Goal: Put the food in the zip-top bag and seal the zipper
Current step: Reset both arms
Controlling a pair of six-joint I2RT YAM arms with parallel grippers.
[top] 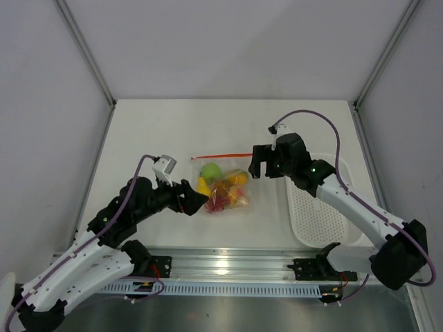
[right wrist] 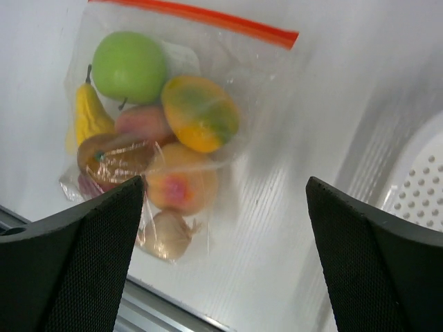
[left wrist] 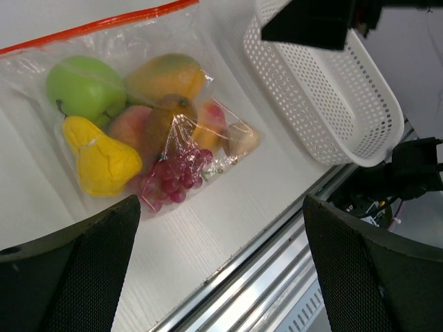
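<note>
The zip-top bag lies flat on the table with the food inside: a green apple, a yellow pear, an orange-green mango, red grapes and others. Its orange-red zipper runs straight along the far edge. My left gripper hovers open at the bag's left side, holding nothing. Just right of the zipper's end, my right gripper is open and empty.
A white perforated tray lies to the right of the bag, under the right arm. A metal rail runs along the table's near edge. White walls enclose the sides and back.
</note>
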